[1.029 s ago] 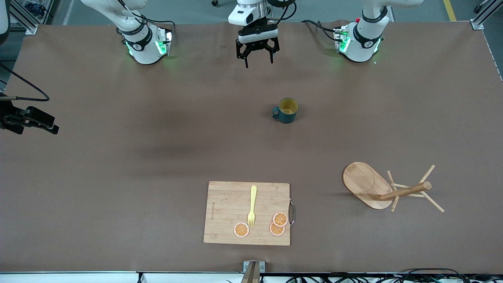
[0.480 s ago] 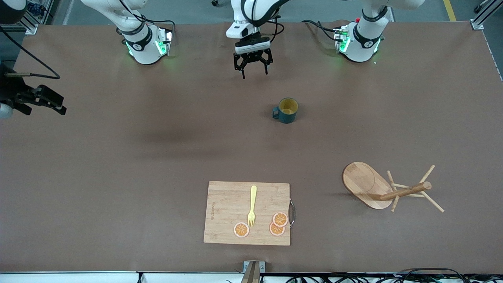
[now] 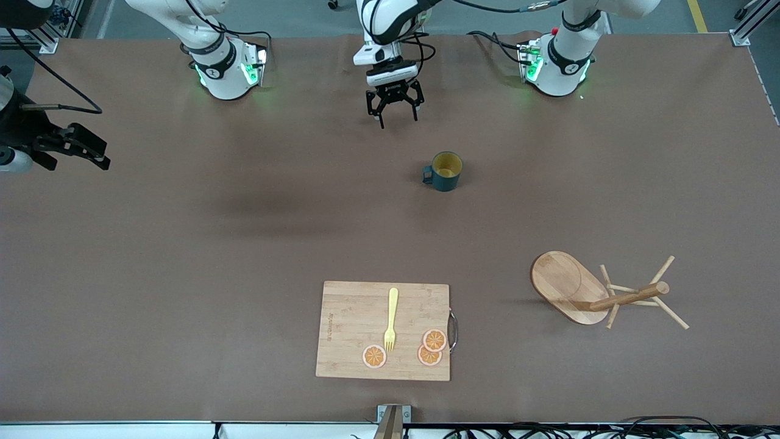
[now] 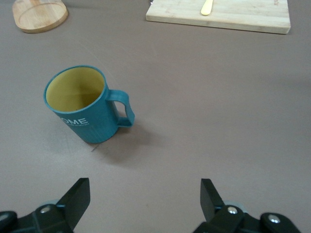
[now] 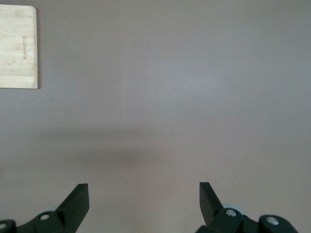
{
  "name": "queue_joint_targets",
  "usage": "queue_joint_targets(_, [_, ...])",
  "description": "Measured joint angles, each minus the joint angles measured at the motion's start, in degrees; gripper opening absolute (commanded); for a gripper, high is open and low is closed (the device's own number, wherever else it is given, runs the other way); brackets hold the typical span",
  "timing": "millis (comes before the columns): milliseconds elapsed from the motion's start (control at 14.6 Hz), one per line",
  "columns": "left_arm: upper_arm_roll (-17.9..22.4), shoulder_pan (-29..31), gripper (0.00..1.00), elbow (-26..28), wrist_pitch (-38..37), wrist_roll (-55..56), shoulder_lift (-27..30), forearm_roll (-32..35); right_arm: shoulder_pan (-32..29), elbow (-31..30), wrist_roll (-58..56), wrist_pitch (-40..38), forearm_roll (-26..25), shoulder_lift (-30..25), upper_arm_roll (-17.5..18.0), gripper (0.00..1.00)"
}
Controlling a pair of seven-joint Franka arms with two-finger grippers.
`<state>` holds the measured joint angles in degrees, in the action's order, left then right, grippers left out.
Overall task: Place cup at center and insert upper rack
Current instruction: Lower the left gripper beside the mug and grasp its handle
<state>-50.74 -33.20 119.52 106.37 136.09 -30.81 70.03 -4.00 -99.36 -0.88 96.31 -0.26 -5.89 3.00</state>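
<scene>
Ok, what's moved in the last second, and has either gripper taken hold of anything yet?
The left gripper came down and toward the cup, open and holding nothing. The right gripper, at the right arm's end of the table, shifted toward the robots' bases, also open and empty. The cup, the mug tree standing on its base and the cutting board stayed put.

Cup (image 3: 446,171): dark teal outside, yellow inside, white lettering on its side; upper rack (image 3: 600,291): light natural wood throughout, faint grain on the oval base; cutting board (image 3: 384,330): pale bamboo with fine lengthwise strips, a small dark mark near one edge, a grey metal handle; fork (image 3: 390,319): plain yellow; three fruit slices (image 3: 429,347): orange segments, pale rims; table (image 3: 183,274): flat matt brown; left gripper (image 3: 393,114): black fingers, white housing; right gripper (image 3: 73,149): black; arm bases: white with green lights.
</scene>
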Motion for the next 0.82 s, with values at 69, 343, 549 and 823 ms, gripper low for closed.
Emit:
queue_joint_targets(69, [3.7,-4.0,1.0,0.0,-0.1,1.8,-0.3,0.2,0.0,0.1,0.0,0.1,0.0,0.0,0.0,1.0])
queue_joint_targets(343, [16.3,-18.3,1.0,-0.1,-3.2,10.1,-2.7,3.5,0.0,0.7,0.0,0.0,0.0,-0.1,-0.1,1.0])
queue_joint_targets(549, [18.0,-20.8,1.0,-0.9,-5.4,14.2,-5.3,6.6,0.0,1.0,0.0,-0.4,0.0,-0.2,-0.1,1.0])
queue_joint_targets(823, [18.6,-20.5,1.0,-2.5,-7.9,15.6,-6.6,11.1,0.0,1.3,0.0,-0.4,0.0,-0.2,-0.2,1.0])
